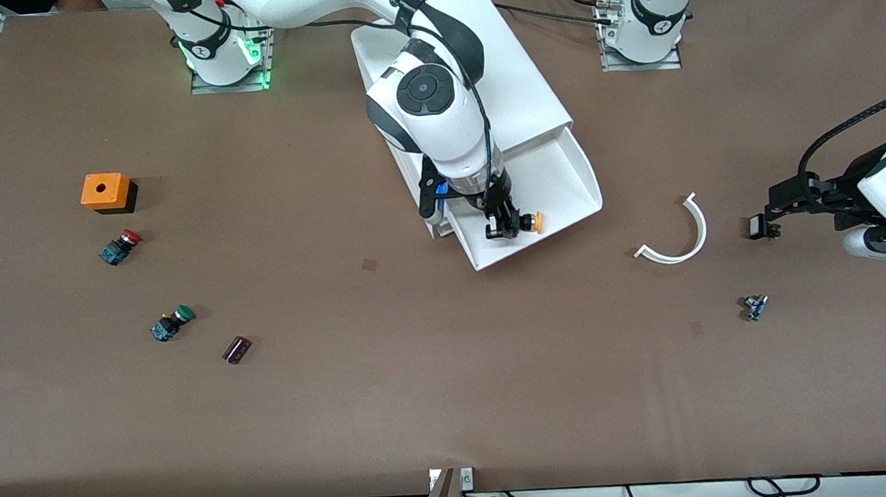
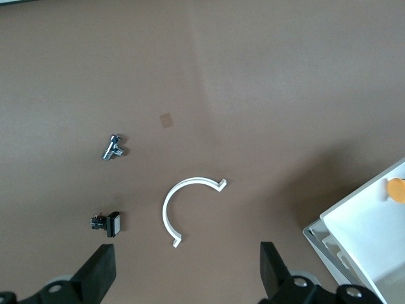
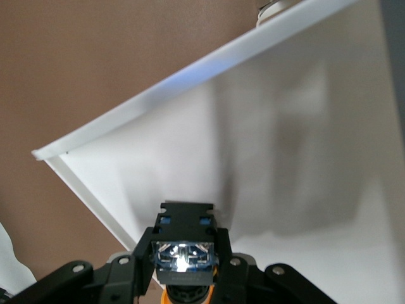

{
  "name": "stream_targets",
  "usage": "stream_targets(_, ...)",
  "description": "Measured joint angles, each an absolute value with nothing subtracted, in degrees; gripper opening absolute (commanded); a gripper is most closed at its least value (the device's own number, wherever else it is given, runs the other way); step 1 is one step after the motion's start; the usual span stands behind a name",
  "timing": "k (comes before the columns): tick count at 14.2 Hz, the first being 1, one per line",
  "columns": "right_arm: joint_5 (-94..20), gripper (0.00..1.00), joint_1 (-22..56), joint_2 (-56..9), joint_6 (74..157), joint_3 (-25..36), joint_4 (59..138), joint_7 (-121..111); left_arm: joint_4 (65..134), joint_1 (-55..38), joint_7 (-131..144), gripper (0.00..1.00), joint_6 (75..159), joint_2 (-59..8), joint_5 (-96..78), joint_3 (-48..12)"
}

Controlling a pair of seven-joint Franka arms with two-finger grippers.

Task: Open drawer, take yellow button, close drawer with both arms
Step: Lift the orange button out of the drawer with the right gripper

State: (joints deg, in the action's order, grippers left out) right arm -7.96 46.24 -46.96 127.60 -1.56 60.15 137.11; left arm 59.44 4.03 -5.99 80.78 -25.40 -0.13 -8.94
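Inside the pulled-out drawer (image 1: 563, 185), the right gripper (image 1: 505, 225) is closed on the button (image 1: 523, 222), a small, light, stiff thing best held by its blocky body, while the left gripper (image 1: 761, 226) waits open beside the drawer, over the table.

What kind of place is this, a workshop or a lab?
Most likely a robotics lab: two white arms bolted to a brown table, loose cables along its edge, and staged props like the push buttons and the white cabinet with its drawer open.
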Motion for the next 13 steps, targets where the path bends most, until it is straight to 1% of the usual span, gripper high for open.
stream_targets(4, -8.0, 0.17, 45.9, -46.9, 127.6, -1.5, 56.4, 137.2, 59.4, 4.0, -6.0, 1.00, 80.8, -25.4, -0.1, -9.0)
stream_targets(7, -7.9, 0.17, 44.2, -46.4, 127.0, -1.3, 53.7, 137.2, 59.4, 3.9, -6.0, 1.00, 80.8, -25.4, -0.1, -9.0)
stream_targets(9, -7.9, 0.15, 42.3, -45.4, 123.8, -1.2, 53.2, 134.3, 59.4, 3.8, -6.0, 1.00, 80.8, -25.4, -0.1, -9.0)
stream_targets(13, -8.0, 0.15, 37.7, -42.2, 114.6, -1.2, 53.0, 119.1, 59.4, 3.7, -6.0, 1.00, 80.8, -25.4, -0.1, -9.0)
